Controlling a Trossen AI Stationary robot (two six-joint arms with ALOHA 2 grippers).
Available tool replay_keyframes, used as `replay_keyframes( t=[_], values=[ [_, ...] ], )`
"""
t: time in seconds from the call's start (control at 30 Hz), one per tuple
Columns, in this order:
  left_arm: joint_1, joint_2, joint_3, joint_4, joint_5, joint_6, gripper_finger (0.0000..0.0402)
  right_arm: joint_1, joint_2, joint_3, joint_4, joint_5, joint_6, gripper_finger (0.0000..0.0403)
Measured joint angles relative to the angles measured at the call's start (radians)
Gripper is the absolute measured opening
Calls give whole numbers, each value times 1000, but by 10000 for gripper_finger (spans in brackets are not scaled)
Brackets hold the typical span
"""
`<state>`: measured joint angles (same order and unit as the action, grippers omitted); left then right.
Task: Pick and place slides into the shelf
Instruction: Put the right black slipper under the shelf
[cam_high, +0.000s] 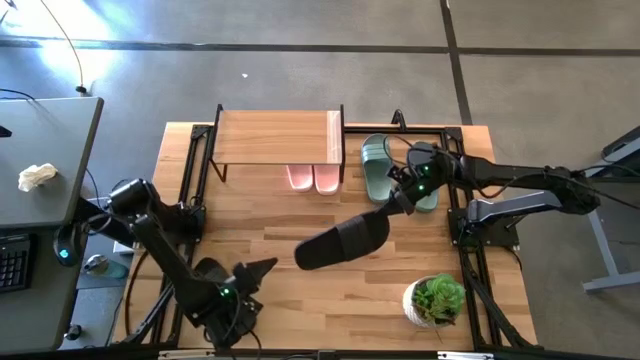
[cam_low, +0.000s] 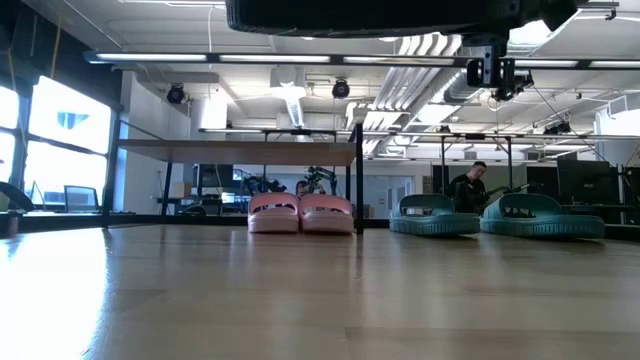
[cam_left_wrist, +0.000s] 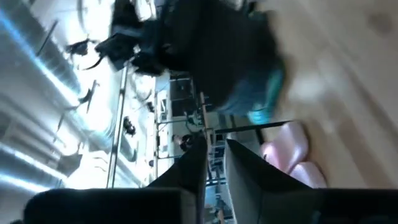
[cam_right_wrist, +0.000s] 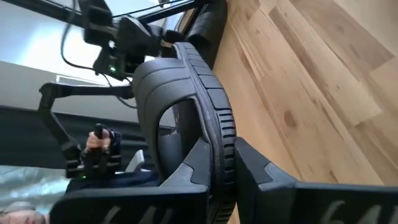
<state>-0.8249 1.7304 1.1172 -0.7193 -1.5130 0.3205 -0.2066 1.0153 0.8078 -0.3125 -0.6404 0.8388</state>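
One black slide (cam_high: 343, 242) is up in the air over the table's middle, in my right gripper (cam_high: 393, 206); in the low view it is the dark bar (cam_low: 370, 14) along the top. The pink pair (cam_high: 313, 178) stands on its soles under the shelf (cam_high: 278, 136), side by side (cam_low: 300, 213). The sage green pair (cam_high: 378, 168) (cam_low: 495, 215) rests on the table to the right of the shelf. No second black slide shows. My left gripper (cam_high: 257, 271) waits near the table's near edge, narrowly open and touching nothing. My right gripper pinches the black slide's sole at the end close to the strap (cam_right_wrist: 219, 163). One finger (cam_right_wrist: 194, 167) lies on the footbed side and the other (cam_right_wrist: 264, 169) on the underside. The fingers come level from the table's right, along the slide. The slide is lifted clear and reaches out toward the table's left.
A potted plant (cam_high: 436, 298) stands near the table's near right corner. The black frame rails (cam_high: 186, 190) run along the table's left and right sides. A grey desk (cam_high: 45, 160) stands left of the table. A person (cam_low: 468, 186) sits far off in the room.
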Motion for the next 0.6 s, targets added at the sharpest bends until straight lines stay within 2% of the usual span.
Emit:
replay_keyframes(
  t=[0.13,0.43,0.6],
  values=[
    [1,44,0,49,73,74,81,-10,0,0,3,-9,-1,7],
    [19,54,1,132,72,121,190,-9,20,0,39,-10,17,6],
    [67,54,0,178,96,188,223,1,63,0,54,-12,26,6]
  ],
)
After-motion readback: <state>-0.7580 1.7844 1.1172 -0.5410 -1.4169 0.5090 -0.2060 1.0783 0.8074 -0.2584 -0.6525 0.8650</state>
